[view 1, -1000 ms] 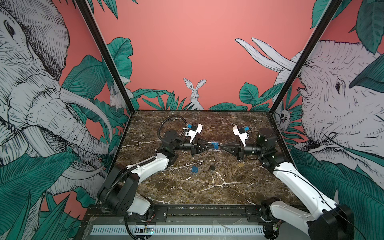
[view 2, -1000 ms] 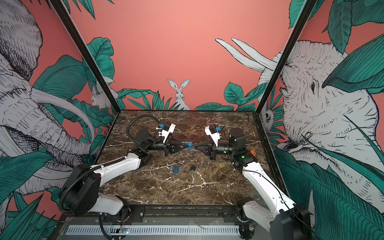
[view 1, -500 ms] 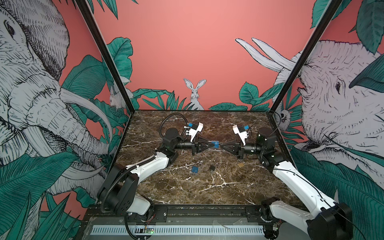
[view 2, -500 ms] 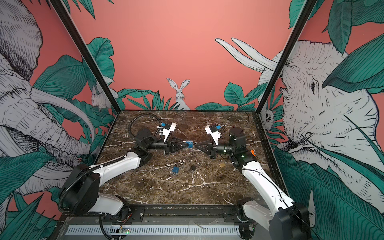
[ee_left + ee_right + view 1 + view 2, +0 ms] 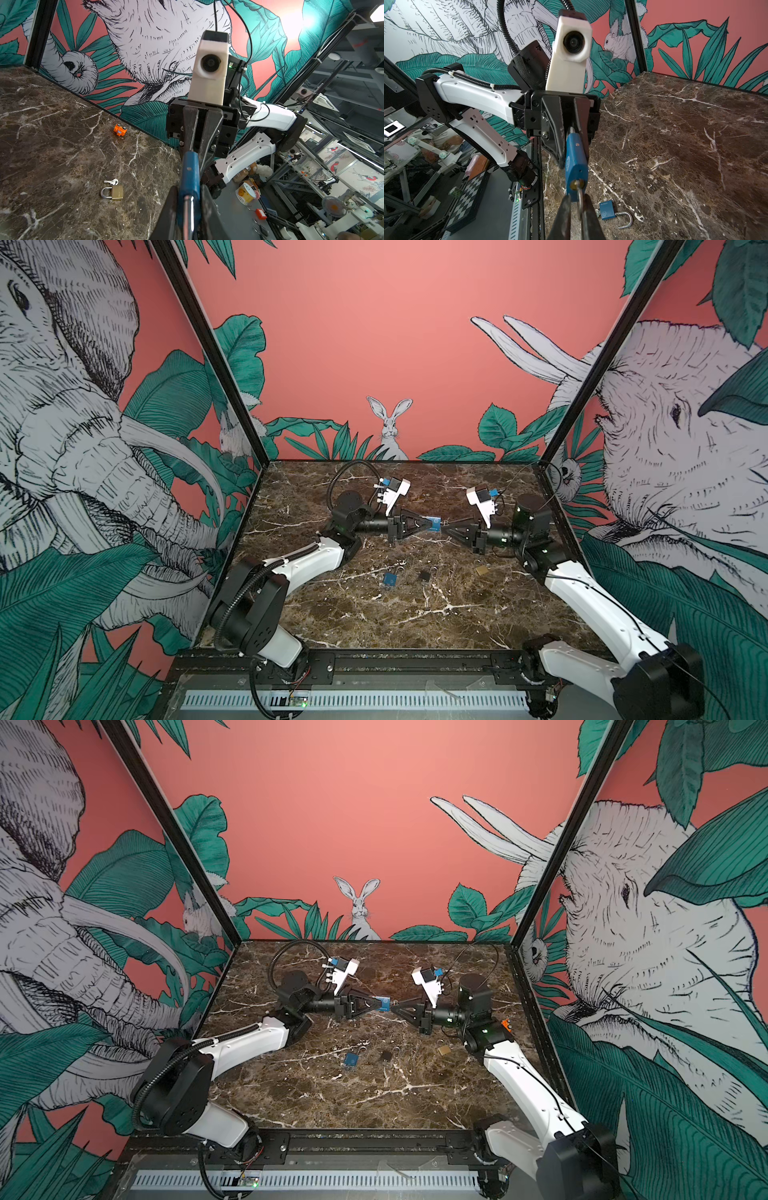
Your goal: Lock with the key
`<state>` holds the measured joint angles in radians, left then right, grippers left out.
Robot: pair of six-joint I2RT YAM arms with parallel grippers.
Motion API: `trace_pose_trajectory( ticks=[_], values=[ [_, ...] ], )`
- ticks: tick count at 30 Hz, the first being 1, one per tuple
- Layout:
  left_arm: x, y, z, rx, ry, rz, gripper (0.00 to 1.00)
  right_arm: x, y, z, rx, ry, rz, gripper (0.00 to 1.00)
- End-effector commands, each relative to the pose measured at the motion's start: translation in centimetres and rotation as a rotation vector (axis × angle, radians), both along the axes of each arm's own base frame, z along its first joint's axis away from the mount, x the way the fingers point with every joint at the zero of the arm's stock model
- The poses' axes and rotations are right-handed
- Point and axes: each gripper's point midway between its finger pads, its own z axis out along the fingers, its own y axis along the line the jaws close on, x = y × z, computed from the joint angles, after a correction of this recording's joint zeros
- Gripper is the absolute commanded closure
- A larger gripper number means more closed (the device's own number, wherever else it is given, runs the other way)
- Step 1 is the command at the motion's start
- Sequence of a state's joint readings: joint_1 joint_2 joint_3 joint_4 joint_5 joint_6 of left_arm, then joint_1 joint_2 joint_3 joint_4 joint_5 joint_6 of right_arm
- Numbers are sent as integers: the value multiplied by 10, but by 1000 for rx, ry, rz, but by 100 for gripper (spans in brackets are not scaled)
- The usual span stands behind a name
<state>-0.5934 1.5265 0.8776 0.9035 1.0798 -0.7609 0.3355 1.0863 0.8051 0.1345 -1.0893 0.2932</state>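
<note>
1. Dark brown marble tabletop (image 5: 415, 614) with white veins, walled in by jungle murals, fills both top views. The left gripper (image 5: 428, 524) and right gripper (image 5: 448, 527) meet tip to tip above its middle, with a blue metal padlock (image 5: 434, 524) between them. Nearer the front lie a spare blue padlock (image 5: 389, 579), a black padlock (image 5: 424, 576) and a brass padlock (image 5: 481, 570), all well apart from the grippers
2. Left wrist view: the left gripper's jaws are clamped narrowly on the blue metal padlock (image 5: 190, 172) at its shackle end, and the right gripper (image 5: 196, 153) faces it from beyond. The brass padlock (image 5: 117, 192) lies on the marble with a small loose key (image 5: 112, 182) just beside it. An orange block (image 5: 120, 129) sits near the wall
3. Right wrist view: a silver key (image 5: 579, 194) stands in the brass keyhole of the blue metal padlock (image 5: 575, 158). The right gripper's fingers (image 5: 564, 207) flank the key closely, jaws narrow; whether they press it I cannot tell. The spare blue padlock (image 5: 607, 209) lies with its shackle swung open
</note>
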Motion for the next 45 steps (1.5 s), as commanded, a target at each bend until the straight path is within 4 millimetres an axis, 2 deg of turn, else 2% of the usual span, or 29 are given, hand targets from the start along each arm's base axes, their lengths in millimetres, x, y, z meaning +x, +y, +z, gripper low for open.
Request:
trace_pose_trajectory(
  ticks=[1,7,11,22,25,31,45],
  values=[
    [15,0,13,-24,-3,69,100,-16,4,24,50,-80,88,88],
    [14,0,9,1,-15,68,100,-16,3,27,60,-76,87,89],
    [12,0,10,-1,-18,60,100,-13,0,27,59,-70,65,81],
    [10,1,12,-5,-22,55,100,-2,-7,25,55,-69,7,77],
    [10,1,12,-6,-24,52,100,-1,-7,26,56,-68,2,78],
    [9,1,13,-5,-24,47,100,0,-6,28,71,-66,16,89],
    [11,0,12,-2,-26,46,100,4,-3,25,89,-33,33,90]
  ],
)
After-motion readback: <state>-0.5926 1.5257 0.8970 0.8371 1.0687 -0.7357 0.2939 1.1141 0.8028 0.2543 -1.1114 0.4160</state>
